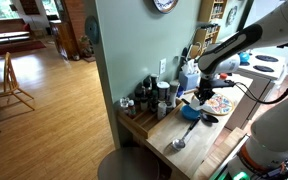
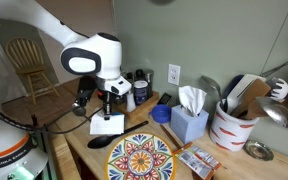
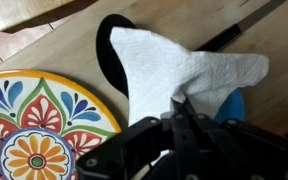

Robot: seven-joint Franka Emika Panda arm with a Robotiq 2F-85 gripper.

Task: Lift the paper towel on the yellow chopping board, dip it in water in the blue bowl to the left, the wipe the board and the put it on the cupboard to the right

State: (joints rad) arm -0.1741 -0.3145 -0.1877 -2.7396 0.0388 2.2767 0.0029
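My gripper (image 3: pixel 179 106) is shut on the white paper towel (image 3: pixel 179 62), which hangs spread out below the fingers. Under the towel a sliver of the blue bowl (image 3: pixel 235 105) shows. In an exterior view the gripper (image 1: pixel 203 94) hovers between the blue bowl (image 1: pixel 189 113) and the yellow chopping board (image 1: pixel 217 103). In an exterior view the gripper (image 2: pixel 106 107) holds the towel (image 2: pixel 106 124) to the left of the board (image 2: pixel 139 158); the bowl shows there. The board's patterned face also shows in the wrist view (image 3: pixel 34 125). The stove's whitish top (image 1: pixel 262 72) lies to the right.
A steel spoon (image 1: pixel 179 141) lies on the wooden counter near the front edge. Dark jars (image 1: pixel 149 98) stand at the wall. A blue tissue box (image 2: pixel 189 122) and a utensil pot (image 2: pixel 230 122) stand behind the board. A black serving spoon (image 2: pixel 97 141) lies under the towel.
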